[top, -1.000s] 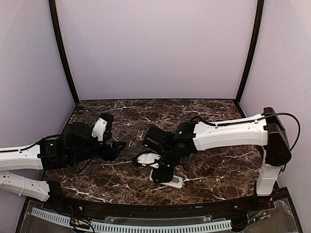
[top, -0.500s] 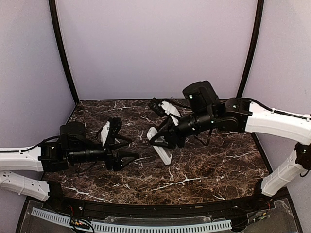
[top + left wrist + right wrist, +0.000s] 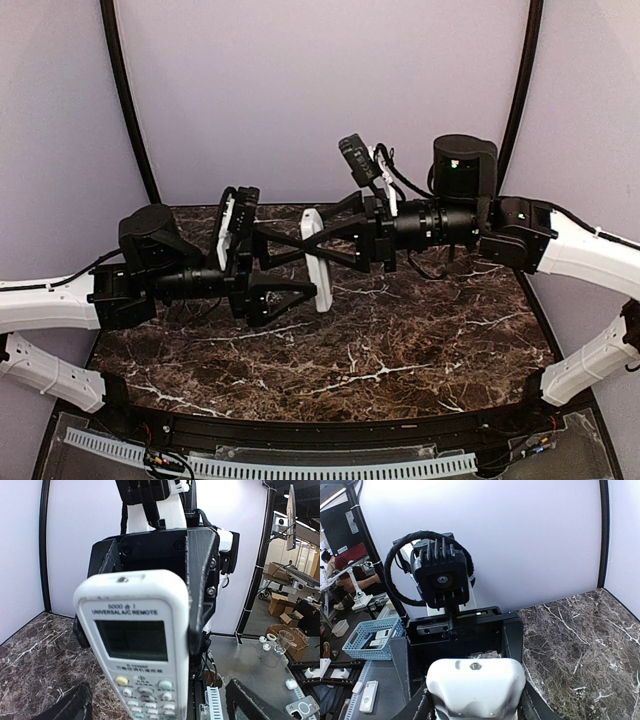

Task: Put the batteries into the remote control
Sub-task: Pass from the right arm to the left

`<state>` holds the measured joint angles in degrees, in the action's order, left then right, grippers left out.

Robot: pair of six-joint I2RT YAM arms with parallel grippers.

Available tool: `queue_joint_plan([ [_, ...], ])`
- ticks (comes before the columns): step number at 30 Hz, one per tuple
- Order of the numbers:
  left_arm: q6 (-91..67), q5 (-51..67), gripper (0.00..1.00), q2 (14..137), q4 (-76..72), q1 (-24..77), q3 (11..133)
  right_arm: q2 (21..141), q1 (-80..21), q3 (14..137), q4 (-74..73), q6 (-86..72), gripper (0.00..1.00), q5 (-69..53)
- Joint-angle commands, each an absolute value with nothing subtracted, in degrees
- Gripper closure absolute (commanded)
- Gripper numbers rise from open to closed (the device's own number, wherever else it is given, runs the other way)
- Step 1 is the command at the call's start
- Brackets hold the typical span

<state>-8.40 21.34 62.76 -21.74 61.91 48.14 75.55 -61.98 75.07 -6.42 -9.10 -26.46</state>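
The white remote control (image 3: 315, 262) hangs in the air above the middle of the table, between the two arms. My right gripper (image 3: 318, 246) is shut on it from the right. In the right wrist view the remote's rounded end (image 3: 475, 685) fills the space between my right gripper (image 3: 475, 707) fingers. In the left wrist view the remote (image 3: 135, 640) shows its screen and buttons. My left gripper (image 3: 160, 702) is open, its fingers wide apart on either side of the remote's lower end, apart from it (image 3: 306, 268). No batteries are in view.
The dark marble table (image 3: 400, 340) lies below both raised arms. Black frame posts (image 3: 125, 110) stand at the back corners. Outside the cell, a blue basket (image 3: 370, 637) sits on a grey bench.
My right arm has lifted the remote from the table's front up into the air. My left arm has risen to face it with its fingers open around the remote.
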Motion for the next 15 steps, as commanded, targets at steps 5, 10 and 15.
queue_joint_plan([
  [5, -11.51, 21.59, 0.32, 65.27, -26.10, 61.96, 50.51, 74.65, -61.97, 74.19, -0.20, -12.10, 0.86, -30.73],
  [10, -11.89, 21.41, 0.38, 65.37, -27.90, 61.94, 50.47, 74.98, -62.02, 73.56, 1.32, -12.62, 0.86, -31.69],
  [15, -11.59, 22.34, 0.51, 66.79, -27.87, 61.96, 51.21, 75.83, -62.03, 74.39, 0.66, -12.68, 0.87, -32.08],
])
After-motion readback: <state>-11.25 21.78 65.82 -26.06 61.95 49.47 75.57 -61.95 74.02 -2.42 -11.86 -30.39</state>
